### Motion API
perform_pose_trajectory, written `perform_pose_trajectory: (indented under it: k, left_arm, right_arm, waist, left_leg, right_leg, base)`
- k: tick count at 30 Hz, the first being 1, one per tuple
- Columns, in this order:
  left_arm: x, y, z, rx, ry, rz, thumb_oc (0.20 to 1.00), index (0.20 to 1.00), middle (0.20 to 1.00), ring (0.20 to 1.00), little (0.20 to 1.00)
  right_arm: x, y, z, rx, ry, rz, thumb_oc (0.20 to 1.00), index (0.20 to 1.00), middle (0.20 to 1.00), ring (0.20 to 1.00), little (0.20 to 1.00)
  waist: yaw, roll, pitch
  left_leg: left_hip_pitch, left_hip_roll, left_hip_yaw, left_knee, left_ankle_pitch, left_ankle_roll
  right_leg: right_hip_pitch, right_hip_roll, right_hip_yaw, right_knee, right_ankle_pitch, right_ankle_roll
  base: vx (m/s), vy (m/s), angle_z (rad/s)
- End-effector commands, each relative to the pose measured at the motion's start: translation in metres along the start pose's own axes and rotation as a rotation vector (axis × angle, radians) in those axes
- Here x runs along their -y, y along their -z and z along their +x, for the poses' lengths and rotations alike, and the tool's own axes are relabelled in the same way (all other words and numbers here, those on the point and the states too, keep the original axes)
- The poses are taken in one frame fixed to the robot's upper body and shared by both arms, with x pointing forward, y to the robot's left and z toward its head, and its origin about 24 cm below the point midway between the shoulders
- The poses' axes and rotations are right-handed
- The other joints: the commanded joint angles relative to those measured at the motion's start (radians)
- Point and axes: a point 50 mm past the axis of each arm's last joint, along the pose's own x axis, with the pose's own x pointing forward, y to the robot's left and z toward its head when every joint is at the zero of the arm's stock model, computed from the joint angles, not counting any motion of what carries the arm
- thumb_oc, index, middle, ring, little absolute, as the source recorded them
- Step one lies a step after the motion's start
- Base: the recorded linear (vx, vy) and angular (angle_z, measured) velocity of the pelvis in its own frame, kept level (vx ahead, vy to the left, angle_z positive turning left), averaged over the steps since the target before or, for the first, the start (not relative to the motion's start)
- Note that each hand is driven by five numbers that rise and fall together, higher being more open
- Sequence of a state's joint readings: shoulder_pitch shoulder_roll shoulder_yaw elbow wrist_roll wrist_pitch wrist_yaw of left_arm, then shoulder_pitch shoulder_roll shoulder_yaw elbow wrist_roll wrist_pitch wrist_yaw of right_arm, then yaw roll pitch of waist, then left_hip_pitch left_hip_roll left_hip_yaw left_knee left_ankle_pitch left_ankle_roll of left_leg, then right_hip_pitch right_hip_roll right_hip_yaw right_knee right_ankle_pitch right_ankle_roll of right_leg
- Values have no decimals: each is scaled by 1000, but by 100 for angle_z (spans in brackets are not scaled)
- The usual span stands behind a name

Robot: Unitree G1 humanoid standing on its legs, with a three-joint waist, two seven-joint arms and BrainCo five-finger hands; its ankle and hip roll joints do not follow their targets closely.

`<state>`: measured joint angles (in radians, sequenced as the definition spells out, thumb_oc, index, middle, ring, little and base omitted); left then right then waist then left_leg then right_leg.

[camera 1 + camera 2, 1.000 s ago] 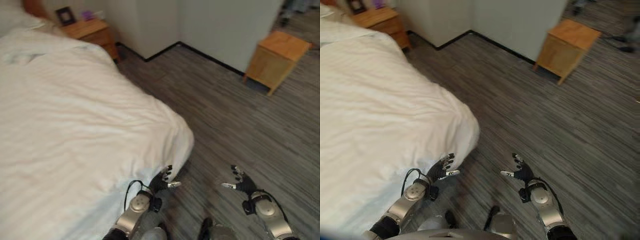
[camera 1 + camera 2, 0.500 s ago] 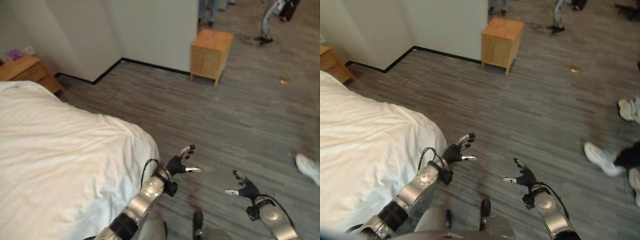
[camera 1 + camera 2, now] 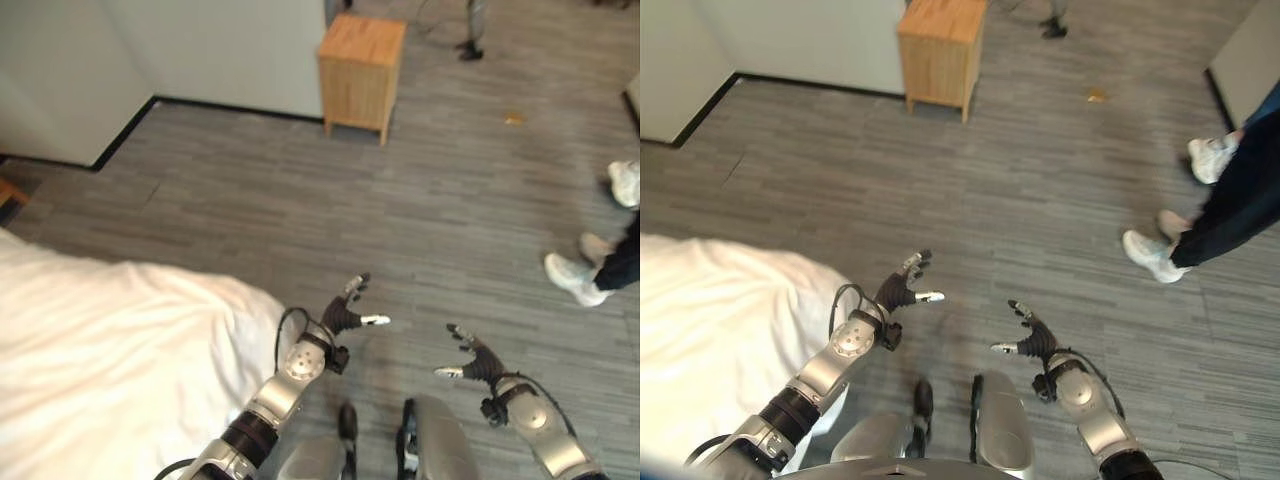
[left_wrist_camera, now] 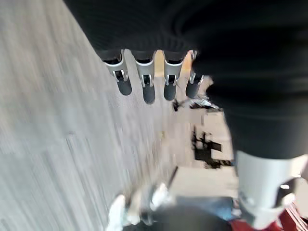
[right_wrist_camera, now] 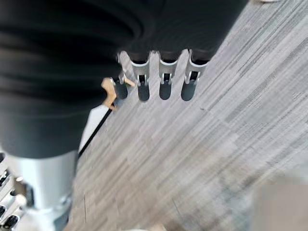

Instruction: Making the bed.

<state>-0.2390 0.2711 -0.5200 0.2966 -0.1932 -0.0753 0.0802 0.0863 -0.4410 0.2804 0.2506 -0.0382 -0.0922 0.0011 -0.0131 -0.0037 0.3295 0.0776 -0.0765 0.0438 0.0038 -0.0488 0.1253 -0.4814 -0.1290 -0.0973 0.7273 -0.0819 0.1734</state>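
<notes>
1. Both hands are out in front of the robot, over the grey floor [image 3: 450, 230]. The left hand [image 3: 345, 312] has its fingers spread out and loose, and it holds nothing. It is just beside the corner of the bed, but I cannot tell that it touches it.
2. Off to the other side, the right hand [image 3: 470, 360] is the same. Its fingers are straight and a bit apart, with nothing in them. It hangs over bare floor, well apart from the bed.
3. At the robot's left lies the bed, under a white cover [image 3: 110, 360]. The cover looks mostly smooth, with a few soft wrinkles. Its corner hangs down near the left arm.
4. My guess is that the cover is soft and floppy. It will bend and fold when it is lifted, and it will not keep its shape. One corner should be light, but the whole cover would drag and feel heavy. It is not likely to break, but it could slip out of a loose hold.
5. A good place to take hold looks like the edge or the corner nearest the left hand. Pinching a bunch of cloth there should hold better than pressing on the flat top.
6. Farther off, a small wooden table [image 3: 362, 62] stands by the wall [image 3: 200, 50]. A person's legs and white shoes [image 3: 1155, 255] show to the robot's right, so wide arm swings could be risky.
</notes>
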Motion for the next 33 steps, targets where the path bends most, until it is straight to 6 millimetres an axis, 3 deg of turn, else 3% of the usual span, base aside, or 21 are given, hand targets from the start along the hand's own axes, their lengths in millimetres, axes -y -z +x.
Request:
perform_pose_trajectory:
  k: [1,2,3,5,8,11,12,13,14,15,19,20,21,22,23,26,28,29,31,32,33]
  left_arm:
    - [-6,-20,2,106,-30,-28,1000,1000,1000,1000,1000]
    - [-7,-16,0,91,-31,-25,1000,1000,1000,1000,1000]
    - [-13,-6,-4,57,-44,5,1000,1000,1000,1000,1000]
    - [-16,-4,-6,47,-52,11,1000,1000,1000,1000,1000]
    - [-16,7,-13,14,-68,-7,1000,1000,1000,1000,1000]
    - [-18,4,-12,27,-84,-92,1000,1000,1000,1000,1000]
    - [-18,3,-12,27,-84,-92,1000,1000,1000,1000,1000]
    - [-17,0,-11,40,-86,-99,1000,1000,1000,1000,1000]
    - [-17,0,-11,40,-86,-98,1000,1000,1000,1000,1000]
    - [-16,0,-9,39,-91,-116,1000,1000,1000,1000,1000]
    - [-15,5,-12,23,-98,-127,1000,1000,1000,1000,1000]
    - [-15,7,-14,15,-108,-121,1000,1000,1000,1000,1000]
    - [-13,9,-14,9,-104,-126,1000,1000,1000,1000,1000]
    - [-12,10,-14,1,-107,-119,1000,1000,1000,1000,1000]
    - [-11,10,-13,0,-113,-122,1000,1000,1000,1000,1000]
    - [-23,15,-25,-13,-150,-114,1000,1000,1000,1000,1000]
    - [-29,16,-28,-22,-151,-80,1000,1000,1000,1000,1000]
    - [-29,16,-28,-22,-151,-79,1000,1000,1000,1000,1000]
    - [-30,8,-23,-3,-146,-38,1000,1000,1000,1000,1000]
    - [-31,1,-17,21,-149,-21,1000,1000,1000,1000,1000]
    - [-31,-3,-14,34,-156,-16,1000,1000,1000,1000,1000]
  right_arm:
    - [27,-18,7,89,90,21,1000,1000,1000,1000,1000]
    - [26,-15,6,78,89,25,1000,1000,1000,1000,1000]
    - [24,-5,1,36,88,23,1000,1000,1000,1000,1000]
    - [24,-4,1,26,87,12,1000,1000,1000,1000,1000]
    - [19,5,-3,-5,65,20,1000,1000,1000,1000,1000]
    - [30,-1,-1,19,75,0,1000,1000,1000,1000,1000]
    - [30,-1,-1,20,75,0,1000,1000,1000,1000,1000]
    - [32,-5,2,27,77,-19,1000,1000,1000,1000,1000]
    - [32,-5,2,28,77,-19,1000,1000,1000,1000,1000]
    - [33,-7,3,32,80,-27,1000,1000,1000,1000,1000]
    - [28,-6,3,33,70,-19,1000,1000,1000,1000,1000]
    - [25,-4,1,26,67,-30,1000,1000,1000,1000,1000]
    - [25,-3,2,21,68,-34,1000,1000,1000,1000,1000]
    - [23,-5,1,30,77,-42,1000,1000,1000,1000,1000]
    - [24,-7,3,35,83,-62,1000,1000,1000,1000,1000]
    - [19,-20,11,81,65,-82,1000,1000,1000,1000,1000]
    - [15,-33,17,127,70,-82,1000,1000,1000,1000,1000]
    - [15,-33,18,128,70,-82,1000,1000,1000,1000,1000]
    - [18,-44,22,165,98,-86,1000,1000,1000,1000,1000]
    - [21,-49,23,184,120,-76,1000,1000,1000,1000,1000]
    - [23,-51,24,190,133,-71,1000,1000,1000,1000,1000]
  waist:
    - [6,17,-7]
    - [0,10,-15]
    - [-19,-4,-35]
    - [-24,1,-41]
    - [-16,4,-68]
    - [29,-28,-25]
    - [26,-21,-25]
    - [47,-19,-9]
    - [46,-22,-10]
    - [52,-19,-11]
    - [64,-8,-37]
    - [67,6,-54]
    - [72,11,-63]
    - [70,26,-75]
    - [69,22,-95]
    - [118,-11,-154]
    - [158,-59,-171]
    - [160,-62,-172]
    - [159,-75,-163]
    - [129,-43,-147]
    - [108,-24,-139]
  left_leg:
    - [39,34,-24,-91,42,-69]
    - [59,31,-33,-91,18,-81]
    - [128,48,-72,-91,-46,-107]
    - [163,64,-83,-91,-65,-113]
    - [158,96,-93,93,-13,-150]
    - [-104,105,-20,645,189,-201]
    - [-118,112,-25,667,179,-202]
    - [-193,147,57,685,149,-199]
    - [-196,145,59,683,153,-198]
    - [-255,169,108,604,141,-207]
    - [-255,150,197,293,102,-176]
    - [-238,146,265,113,163,-181]
    - [-228,143,275,73,167,-174]
    - [-226,163,346,-37,241,-184]
    - [-238,189,404,-90,232,-201]
    - [-233,173,385,-91,238,-168]
    - [-182,107,350,-91,186,-107]
    - [-183,103,353,-91,183,-103]
    - [-118,54,323,-91,128,-57]
    - [-63,55,279,-91,115,-30]
    - [-34,57,231,-91,94,-24]
  right_leg:
    - [262,59,-68,-404,89,-68]
    - [265,54,-66,-541,118,-65]
    - [244,37,-7,-786,229,-33]
    - [237,28,9,-771,251,-26]
    - [327,53,-9,-779,262,-65]
    - [484,46,-70,-815,212,-143]
    - [481,53,-74,-815,212,-144]
    - [529,55,-92,-815,167,-149]
    - [525,52,-92,-815,169,-148]
    - [553,32,-106,-815,144,-143]
    - [599,37,-133,-815,101,-118]
    - [628,53,-145,-815,71,-107]
    - [644,57,-151,-815,59,-106]
    - [666,74,-170,-815,36,-107]
    - [719,72,-197,-815,5,-101]
    - [808,52,-246,-785,-23,-61]
    - [763,-16,-230,-549,73,-6]
    - [757,-23,-227,-539,69,-1]
    - [691,-78,-184,-304,262,62]
    - [580,-65,-117,-162,311,29]
    - [507,-24,-64,-120,257,6]
  base:
    - [537,-158,58]
    - [946,-365,81]
    - [753,-302,70]
    - [575,-229,79]
    - [561,-255,94]
    - [303,-307,42]
    - [330,-327,20]
    - [177,-112,25]
    - [387,-137,15]
    - [318,-7,10]
    - [347,44,15]
    - [465,99,27]
    - [493,107,48]
    - [628,102,36]
    - [1075,178,70]
    - [768,165,101]
    - [539,223,26]
    - [494,270,27]
    - [499,243,55]
    - [634,248,88]
    - [588,196,148]
